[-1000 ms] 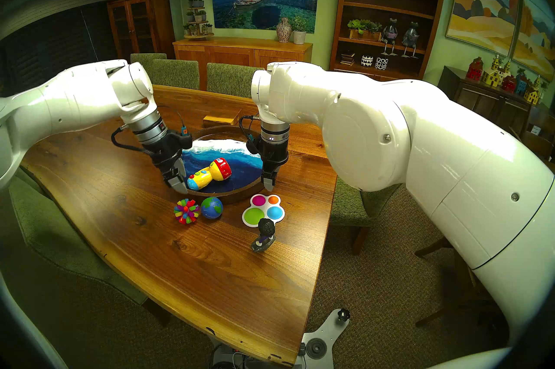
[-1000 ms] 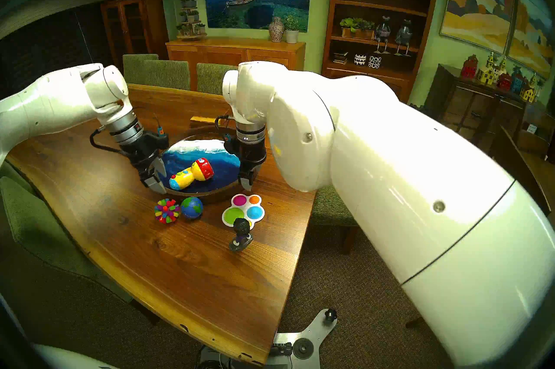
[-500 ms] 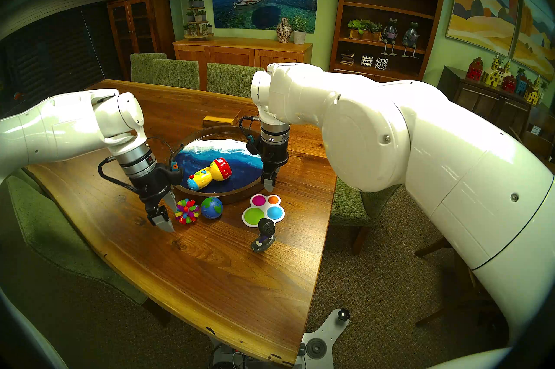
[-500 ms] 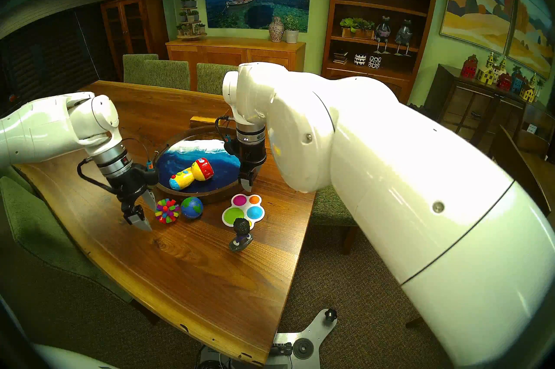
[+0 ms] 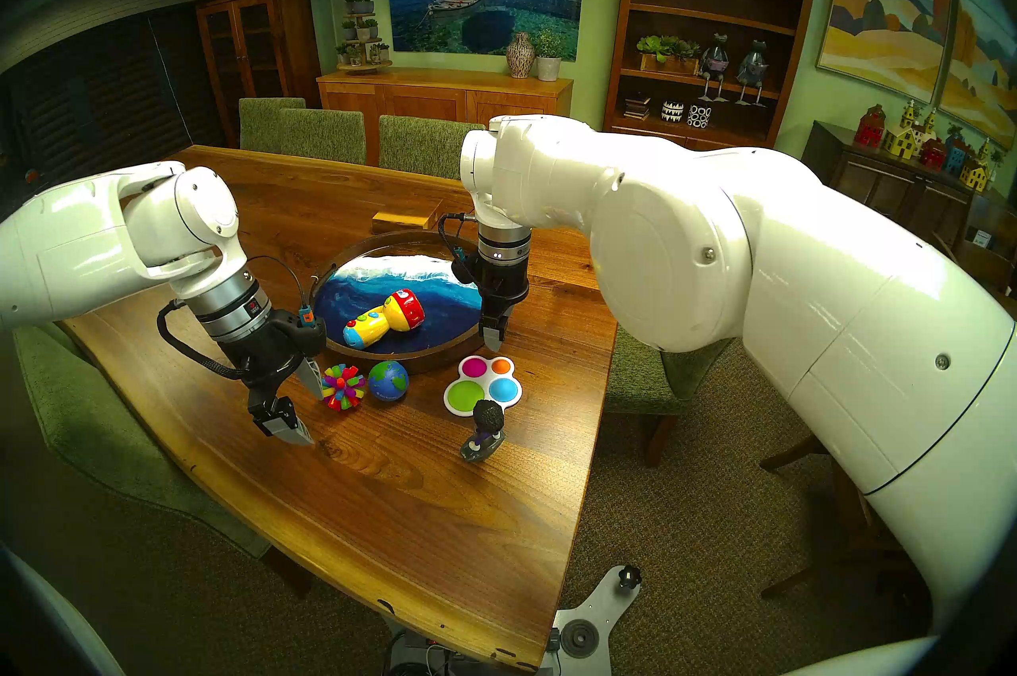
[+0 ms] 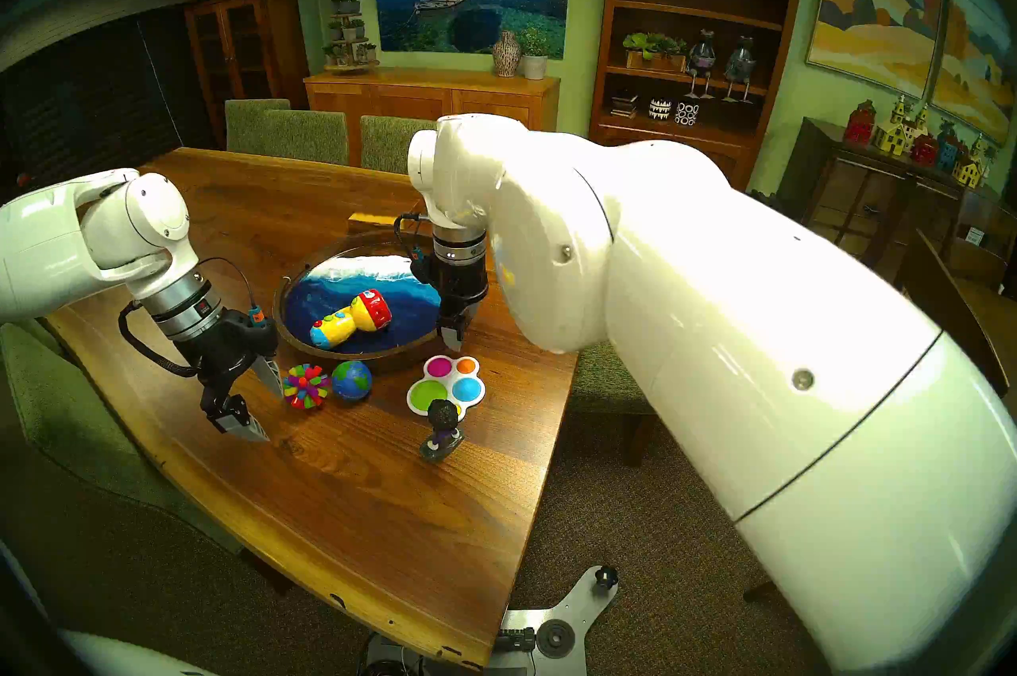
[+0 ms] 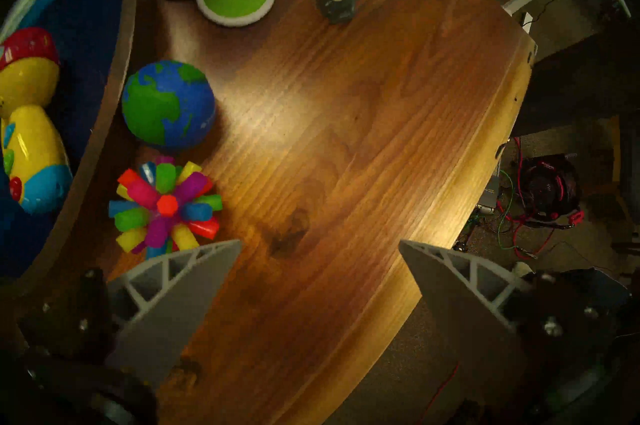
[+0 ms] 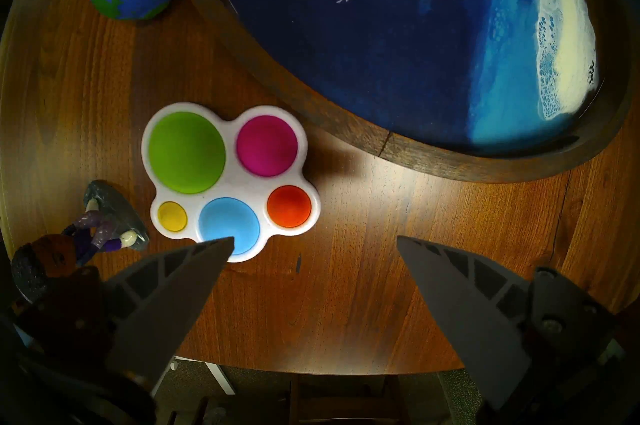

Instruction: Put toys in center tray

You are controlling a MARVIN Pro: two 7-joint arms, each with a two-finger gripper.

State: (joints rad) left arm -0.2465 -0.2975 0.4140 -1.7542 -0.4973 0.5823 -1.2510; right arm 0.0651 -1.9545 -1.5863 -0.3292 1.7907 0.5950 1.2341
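- The yellow flashlight (image 5: 384, 318) already lies in the center tray (image 5: 407, 361); four toys still sit on the table (image 5: 385, 493) near its front rim.
- The left gripper (image 5: 308, 410) hangs empty with jaws apart, just left of the spiky rainbow ball (image 5: 343, 386), which looks like the next pick.
- To do it well, the robot should shift right until the ball sits between the fingers, then drop straight down.
- The soft spikes will squash, so a close around the ball's middle seems safest.
- The globe ball (image 5: 388, 380) sits just beside it on the right and could roll if nudged.
- The right gripper (image 5: 493, 336), also spread and empty, hovers beyond the popper (image 5: 482, 386); the figurine (image 5: 483, 430) stands nearest.
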